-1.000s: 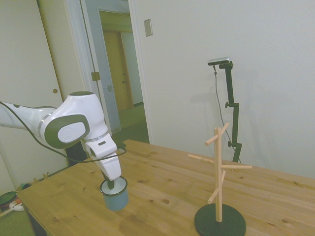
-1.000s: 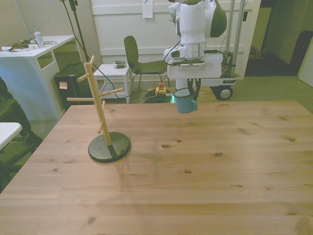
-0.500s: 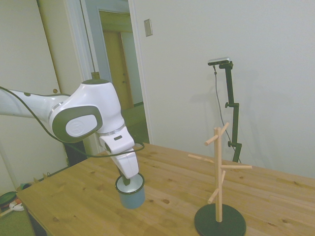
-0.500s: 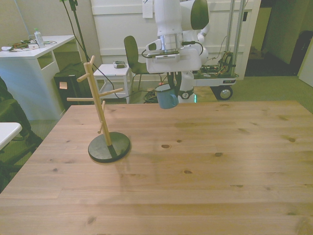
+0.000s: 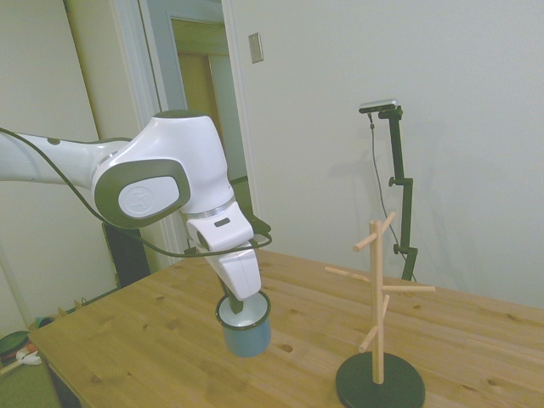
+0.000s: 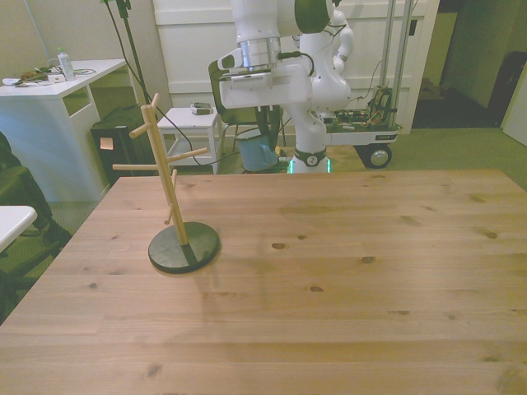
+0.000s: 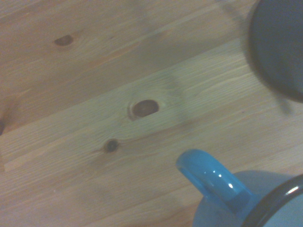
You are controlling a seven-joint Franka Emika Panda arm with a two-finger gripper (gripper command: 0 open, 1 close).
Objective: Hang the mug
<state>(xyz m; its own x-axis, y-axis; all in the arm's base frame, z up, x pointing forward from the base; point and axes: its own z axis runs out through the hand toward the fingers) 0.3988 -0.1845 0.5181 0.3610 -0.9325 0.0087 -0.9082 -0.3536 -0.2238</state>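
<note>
The mug (image 5: 246, 330) is light blue with a white inside and a dark rim, and it hangs upright in the air above the wooden table (image 5: 127, 348). My gripper (image 5: 237, 308) is shut on its rim, with one finger inside the cup. In the front view the mug (image 6: 257, 154) sits under the gripper (image 6: 265, 138), to the right of the wooden mug tree (image 6: 169, 185) and apart from it. The mug tree (image 5: 377, 297) stands on a dark round base (image 5: 380, 388) with bare pegs. The wrist view shows the mug's handle (image 7: 209, 178) and the edge of the dark base (image 7: 279, 47).
The table (image 6: 346, 271) spreads wide toward the front view's right. Beyond its far edge stand a chair (image 6: 226, 95), a small white side table (image 6: 191, 123) and a white desk (image 6: 49, 90). A wheeled cart (image 6: 362, 132) carries the robot's base.
The arm has carried the mug toward the mug tree, leftward in the front view and rightward in the side view, and slightly higher. The tree has not moved.
</note>
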